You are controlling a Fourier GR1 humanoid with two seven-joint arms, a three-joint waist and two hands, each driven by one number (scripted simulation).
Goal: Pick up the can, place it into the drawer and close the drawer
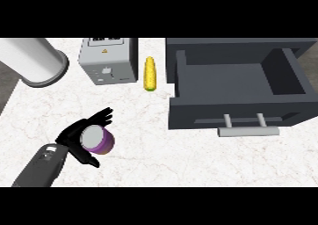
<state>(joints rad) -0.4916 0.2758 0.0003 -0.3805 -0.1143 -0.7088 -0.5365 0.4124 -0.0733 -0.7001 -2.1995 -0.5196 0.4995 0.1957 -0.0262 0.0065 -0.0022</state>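
Early stage: the left hand point(82, 134), fingers still open, is at the purple can point(96, 139) at the near left of the counter point(187, 149), well apart from the open drawer point(236, 90) at far right; gripping, placing and closing remain.

- The can point(99, 139) is purple with a grey top. It is seen tilted at the lower left of the counter.
- The dark grey drawer point(239, 115) is pulled open at the right.
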